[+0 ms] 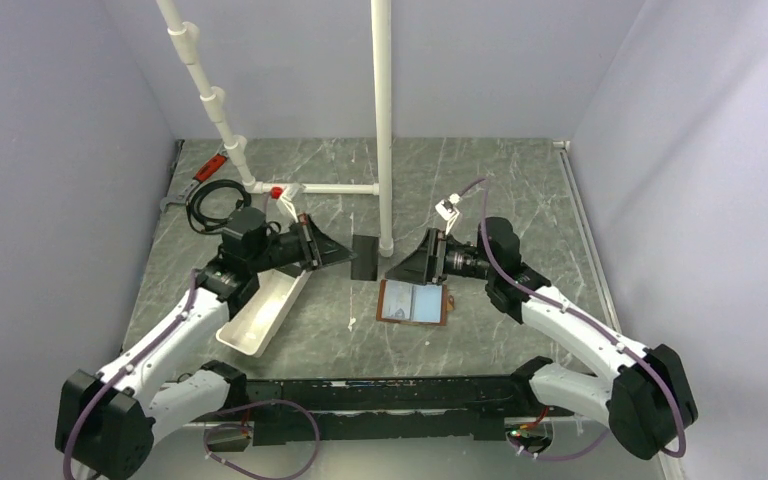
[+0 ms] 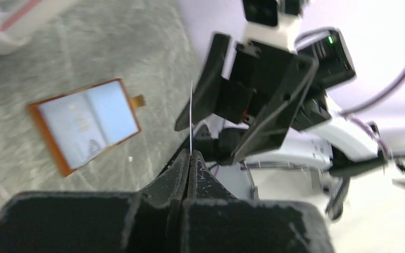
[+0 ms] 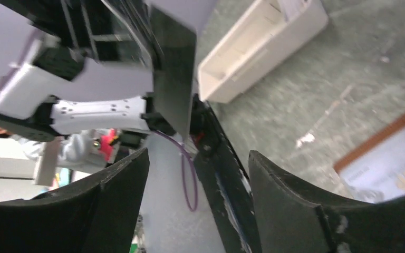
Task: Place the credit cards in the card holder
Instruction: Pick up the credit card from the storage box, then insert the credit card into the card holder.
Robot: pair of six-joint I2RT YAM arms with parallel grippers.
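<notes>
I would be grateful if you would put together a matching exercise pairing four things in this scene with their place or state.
Things:
1. left gripper
2. right gripper
3. card holder
4. white tray

Places or states:
A. jaws open
B. lying flat with light blue cards showing
C. jaws shut on a dark card
D. left of the card holder in the top view

Pairs: 1-C, 2-A, 3-B, 4-D

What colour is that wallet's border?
Reddish-brown border on the card holder, clearest in the left wrist view.
</notes>
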